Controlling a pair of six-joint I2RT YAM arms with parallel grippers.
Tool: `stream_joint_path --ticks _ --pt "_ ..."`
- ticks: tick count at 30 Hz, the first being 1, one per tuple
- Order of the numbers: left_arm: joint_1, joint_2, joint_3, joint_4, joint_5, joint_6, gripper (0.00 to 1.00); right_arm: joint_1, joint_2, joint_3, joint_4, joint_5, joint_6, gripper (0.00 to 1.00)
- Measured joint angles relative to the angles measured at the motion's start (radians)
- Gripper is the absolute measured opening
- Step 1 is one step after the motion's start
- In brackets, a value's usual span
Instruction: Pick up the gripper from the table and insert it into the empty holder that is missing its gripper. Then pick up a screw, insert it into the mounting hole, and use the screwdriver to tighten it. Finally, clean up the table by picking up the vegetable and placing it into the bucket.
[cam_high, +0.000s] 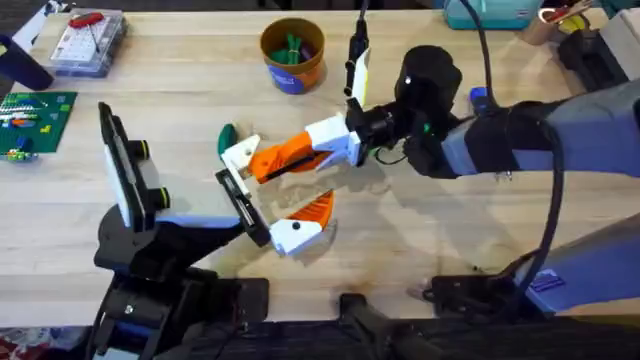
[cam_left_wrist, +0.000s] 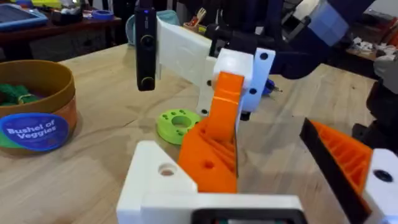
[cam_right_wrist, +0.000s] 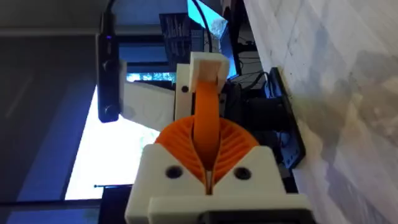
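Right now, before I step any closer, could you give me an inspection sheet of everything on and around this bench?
Surface: wooden table, bare in places.
Job's things: finger piece held at the holder; bucket at the far edge, green items inside.
Clutter: green ring by the holder; clear box and circuit board at the far left.
Tools: right tool shut on the finger piece; left tool low at mid-table.
Cables: black cable looping off the right arm.
Surroundings: a crowded bench behind, seen from the left wrist.
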Motion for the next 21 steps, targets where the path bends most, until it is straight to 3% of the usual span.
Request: stream_joint_path --ticks 21 --pt "0.001 0.0 0.0 0.0 -0.014 -0.011 0.991 0.023 0.119 0.139 -0.027 -0.017 0.005 0.019"
